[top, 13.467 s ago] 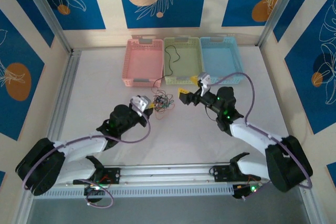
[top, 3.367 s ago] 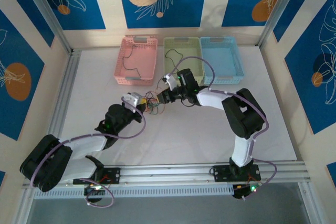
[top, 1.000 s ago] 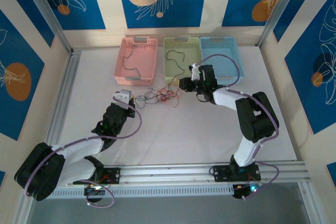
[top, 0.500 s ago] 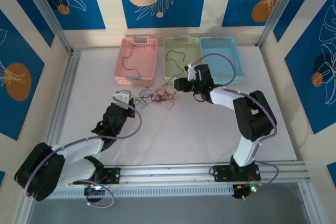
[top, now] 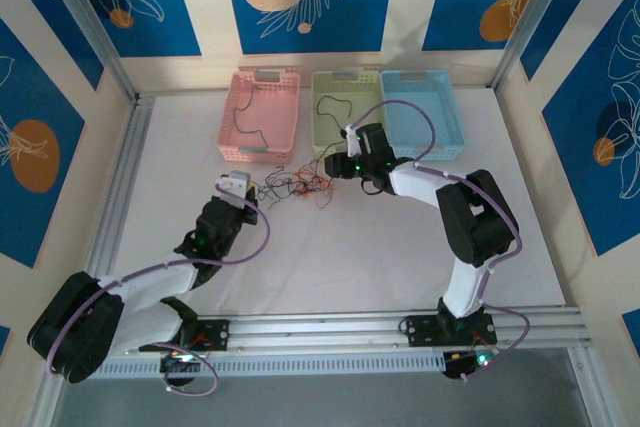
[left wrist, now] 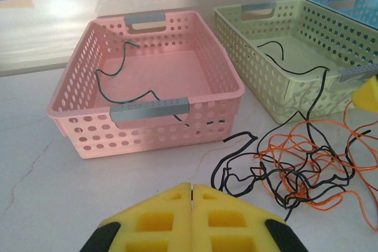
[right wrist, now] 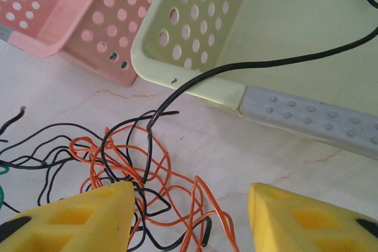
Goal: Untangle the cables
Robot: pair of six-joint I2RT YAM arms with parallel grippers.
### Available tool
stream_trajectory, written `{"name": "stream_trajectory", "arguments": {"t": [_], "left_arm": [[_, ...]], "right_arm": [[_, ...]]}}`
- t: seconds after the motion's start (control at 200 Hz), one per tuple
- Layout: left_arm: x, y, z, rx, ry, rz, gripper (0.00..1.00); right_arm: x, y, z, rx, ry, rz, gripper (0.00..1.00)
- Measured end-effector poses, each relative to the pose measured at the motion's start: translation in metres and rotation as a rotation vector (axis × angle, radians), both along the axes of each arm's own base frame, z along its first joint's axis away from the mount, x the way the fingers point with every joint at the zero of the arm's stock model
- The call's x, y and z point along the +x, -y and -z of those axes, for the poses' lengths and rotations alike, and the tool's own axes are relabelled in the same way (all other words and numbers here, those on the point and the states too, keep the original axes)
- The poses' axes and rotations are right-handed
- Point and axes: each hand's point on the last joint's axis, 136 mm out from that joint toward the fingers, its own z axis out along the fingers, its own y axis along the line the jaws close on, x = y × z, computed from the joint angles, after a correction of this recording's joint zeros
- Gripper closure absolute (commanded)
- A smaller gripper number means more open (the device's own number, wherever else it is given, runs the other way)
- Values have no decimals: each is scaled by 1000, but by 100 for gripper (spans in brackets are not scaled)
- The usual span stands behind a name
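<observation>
Cables (right wrist: 127,166) heaped just ahead of right tool (right wrist: 190,210), jaws apart

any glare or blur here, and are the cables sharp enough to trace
Left wrist view: white glare on the wall behind the pink basket, and the shut left claw looks slightly soft. Right wrist view: cables crisp and evenly lit above the open right claw. Top external view: the cables are too small to trace singly.
</observation>
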Motion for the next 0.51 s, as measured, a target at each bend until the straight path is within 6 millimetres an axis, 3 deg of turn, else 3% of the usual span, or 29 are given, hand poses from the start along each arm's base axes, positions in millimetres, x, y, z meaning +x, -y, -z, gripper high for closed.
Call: {"name": "stream_trajectory", "arguments": {"t": [0.16, 0.36, 0.505], "left_arm": [[0, 0, 0, 0, 0, 0, 100], [0, 0, 0, 0, 0, 0, 100], [0, 0, 0, 0, 0, 0, 100]], "right_arm": [[4, -3, 7, -36, -12, -9, 52], [2, -1, 16, -77, -25, -18, 83], [6, 8, 17, -117, 4, 22, 95]]}}
